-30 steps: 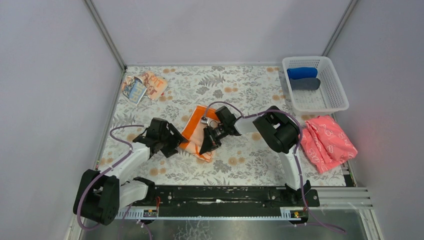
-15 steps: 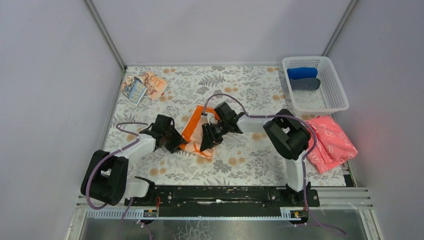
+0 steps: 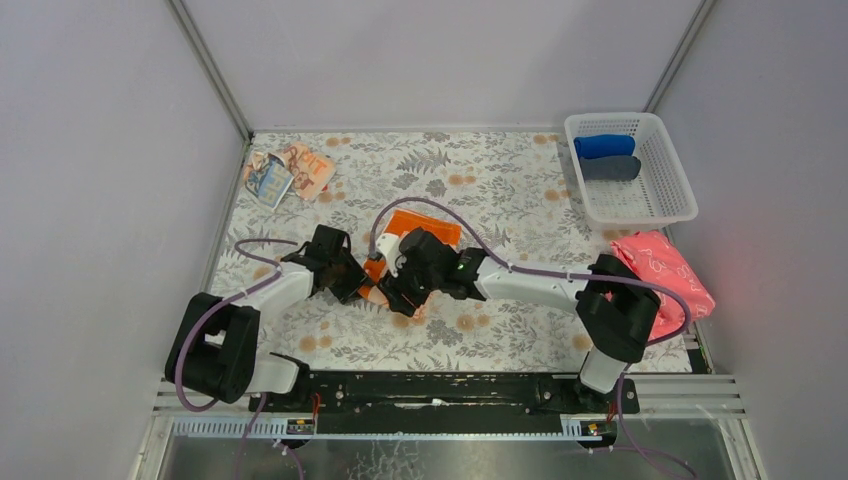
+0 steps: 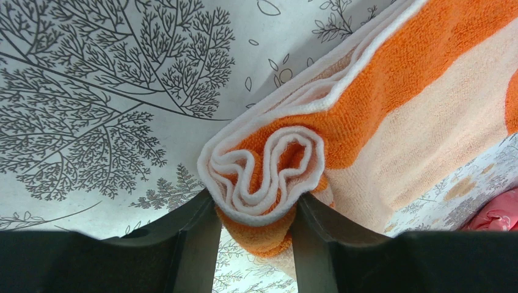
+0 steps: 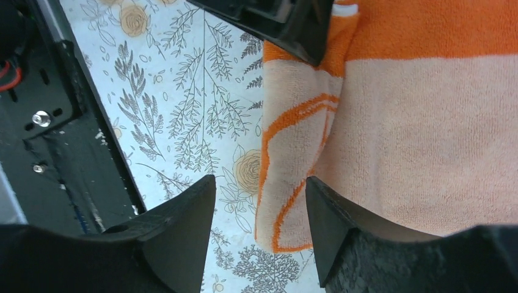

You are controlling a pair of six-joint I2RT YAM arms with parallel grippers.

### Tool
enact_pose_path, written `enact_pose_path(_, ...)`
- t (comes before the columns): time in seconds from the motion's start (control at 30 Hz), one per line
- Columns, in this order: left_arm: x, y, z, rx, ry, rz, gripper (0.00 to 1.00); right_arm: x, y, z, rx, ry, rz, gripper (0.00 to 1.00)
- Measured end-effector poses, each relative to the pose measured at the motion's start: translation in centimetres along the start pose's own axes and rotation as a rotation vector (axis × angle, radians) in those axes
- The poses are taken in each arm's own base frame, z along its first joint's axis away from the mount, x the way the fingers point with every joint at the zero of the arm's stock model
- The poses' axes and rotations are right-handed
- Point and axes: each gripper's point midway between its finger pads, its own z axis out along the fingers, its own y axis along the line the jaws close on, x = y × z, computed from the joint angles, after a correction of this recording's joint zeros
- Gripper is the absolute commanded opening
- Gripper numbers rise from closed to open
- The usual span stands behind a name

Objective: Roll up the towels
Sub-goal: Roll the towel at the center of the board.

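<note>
Currently mid-roll on the orange towel [image 3: 425, 225], which lies about the middle of the bench [image 3: 500, 175]. Its near-left end is coiled and the rest is flat. The left gripper [image 4: 256, 213] pinches the coil from both sides. The right gripper [image 5: 259, 201] hangs spread over a loose edge, gripping nothing. Next move probably calls for turning the coil along the flat part while keeping it tight. The printed towel [image 3: 290, 172] is crumpled at the far-left corner, not yet rolled. Bench is floral-patterned, with plain grey walls [image 3: 450, 60] around.
</note>
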Motion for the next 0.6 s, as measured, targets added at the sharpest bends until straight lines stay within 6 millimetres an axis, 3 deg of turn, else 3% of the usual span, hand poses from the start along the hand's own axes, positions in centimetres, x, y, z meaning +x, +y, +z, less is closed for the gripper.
enact_pose_path(0.23, -0.1, 0.0, 0.1, -0.003, 0.002, 0.006, 0.41, 0.9, 0.1, 1.5, 0.046, 0.018, -0.146, 0.62)
enact_pose_path(0.47, -0.1, -0.1, 0.1, -0.003, 0.004, 0.014, 0.43, 4.4, -1.9, 3.7, 0.105, 0.114, -0.185, 0.61)
enact_pose_path(0.6, -0.2, -0.2, 0.1, -0.006, 0.006, 0.019, 0.44, 5.8, -2.5, 4.1, 0.127, 0.145, -0.205, 0.52)
